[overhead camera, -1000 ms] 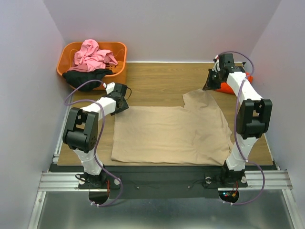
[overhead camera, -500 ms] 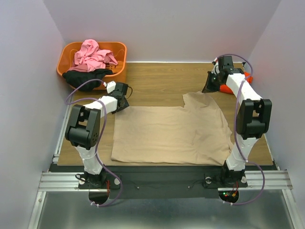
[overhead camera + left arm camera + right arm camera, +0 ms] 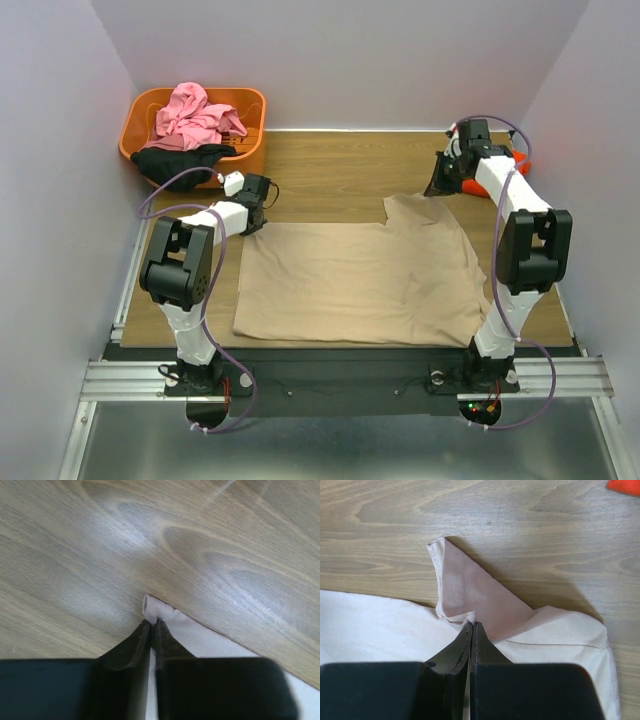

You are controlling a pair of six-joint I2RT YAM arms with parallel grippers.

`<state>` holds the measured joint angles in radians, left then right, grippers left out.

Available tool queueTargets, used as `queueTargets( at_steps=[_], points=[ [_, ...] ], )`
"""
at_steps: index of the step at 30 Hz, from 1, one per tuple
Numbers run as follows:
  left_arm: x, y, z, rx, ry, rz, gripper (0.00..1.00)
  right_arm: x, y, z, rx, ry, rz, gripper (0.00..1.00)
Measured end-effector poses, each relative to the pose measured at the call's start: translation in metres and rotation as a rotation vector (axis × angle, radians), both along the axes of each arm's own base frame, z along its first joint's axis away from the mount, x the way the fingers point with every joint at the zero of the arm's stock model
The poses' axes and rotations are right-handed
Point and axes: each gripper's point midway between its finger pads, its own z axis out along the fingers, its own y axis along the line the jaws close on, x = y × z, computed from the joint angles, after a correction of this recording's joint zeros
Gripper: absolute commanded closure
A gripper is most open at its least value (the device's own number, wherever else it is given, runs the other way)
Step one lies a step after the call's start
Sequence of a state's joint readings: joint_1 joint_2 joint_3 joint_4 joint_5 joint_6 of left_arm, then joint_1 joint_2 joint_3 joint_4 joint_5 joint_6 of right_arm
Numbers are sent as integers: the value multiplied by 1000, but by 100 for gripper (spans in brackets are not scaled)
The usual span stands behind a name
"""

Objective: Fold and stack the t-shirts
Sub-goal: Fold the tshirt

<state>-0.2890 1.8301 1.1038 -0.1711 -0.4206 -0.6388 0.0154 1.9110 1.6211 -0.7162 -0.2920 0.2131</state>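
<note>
Bright, even overhead light, soft shadows. Pale glare on worktop (image 3: 125,535) in left wrist view; wrist-view foregrounds slightly blurred.

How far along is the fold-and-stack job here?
Done: the tan shirt lies spread flat on the table; an orange-red shirt near the right gripper, mostly hidden, looks folded already. In hand: the left gripper and right gripper are each shut on a far edge of it, likely for a first fold. Left: the pink shirt and black shirt sit bunched in the orange basket.
</note>
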Motion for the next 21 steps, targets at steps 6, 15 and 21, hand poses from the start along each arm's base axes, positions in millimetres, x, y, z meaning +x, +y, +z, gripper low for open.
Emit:
queueTargets(
  at_steps=[6, 15, 21],
  points=[
    [0, 0, 0, 6, -2, -11, 100, -1, -1, 16, -3, -36, -4, 100],
    [-8, 6, 14, 30, -24, -41, 100, -48, -7, 55, -21, -118, -45, 100],
    [-9, 8, 34, 35, -71, -53, 100, -88, -18, 53, -67, -96, -89, 100]
  ],
)
